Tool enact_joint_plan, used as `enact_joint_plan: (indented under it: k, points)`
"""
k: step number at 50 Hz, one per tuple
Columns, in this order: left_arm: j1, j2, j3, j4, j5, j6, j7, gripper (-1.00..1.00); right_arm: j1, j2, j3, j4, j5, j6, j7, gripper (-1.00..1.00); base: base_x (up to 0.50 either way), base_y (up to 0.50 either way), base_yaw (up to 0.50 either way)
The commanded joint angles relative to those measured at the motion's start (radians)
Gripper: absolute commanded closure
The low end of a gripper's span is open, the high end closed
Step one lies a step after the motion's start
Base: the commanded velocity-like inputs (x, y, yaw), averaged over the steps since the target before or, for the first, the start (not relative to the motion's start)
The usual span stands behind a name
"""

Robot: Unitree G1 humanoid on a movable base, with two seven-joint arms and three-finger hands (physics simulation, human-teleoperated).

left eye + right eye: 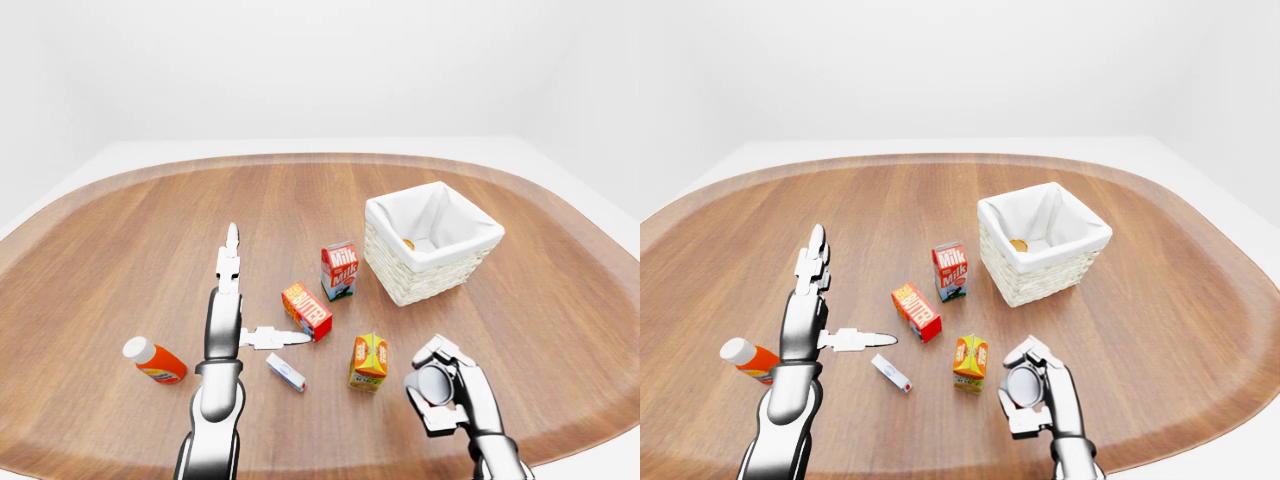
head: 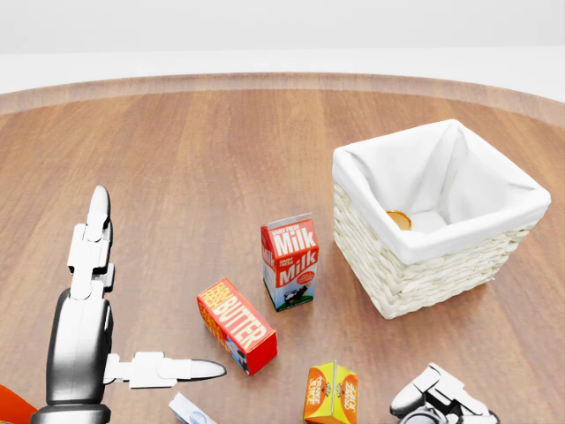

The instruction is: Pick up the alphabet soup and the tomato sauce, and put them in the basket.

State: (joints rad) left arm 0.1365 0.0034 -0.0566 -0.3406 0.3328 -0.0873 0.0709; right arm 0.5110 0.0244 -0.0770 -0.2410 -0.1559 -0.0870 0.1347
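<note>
A broad wooden table [image 1: 120, 250] with a raised rim fills all three views. Toward the right of it stands a wicker basket [image 2: 415, 265] lined with white cloth; an orange-topped can [image 2: 398, 220] lies inside, low against the liner's left wall, but its label is hidden, so which of the two task cans it is cannot be told.

The left hand [image 1: 240, 300] hovers over the table with its fingers spread wide and empty: two point up the view, the third juts right toward the butter box [image 2: 236, 325]. The right hand [image 1: 440, 390], at the bottom of the eye views, has its fingers closed round a grey-ended can [image 1: 435, 383], held with its round end facing the camera; its label does not show either.

A milk carton [image 2: 290, 261] stands upright just left of the basket, apart from it. The red butter box lies below and left of the milk. An orange juice carton [image 1: 368, 361] stands below those, just left of the right hand. An orange bottle with a white cap [image 1: 153, 361] lies on its side left of the left arm. A small white packet [image 1: 286, 372] lies between the arm and the juice carton.
</note>
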Motion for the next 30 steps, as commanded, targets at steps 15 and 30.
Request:
enact_joint_plan:
  k: [15,30]
  points:
    - [0.007,0.004,0.001,-0.012,0.010,0.000,0.003,-1.00,0.026,0.046,-0.051,-0.216,0.056,0.000,0.059,1.00,0.00,0.00,0.00]
    - [0.007,0.004,0.001,-0.012,0.011,0.000,0.003,-1.00,-0.004,0.066,-0.065,-0.373,0.083,0.000,0.078,1.00,0.00,0.00,0.00]
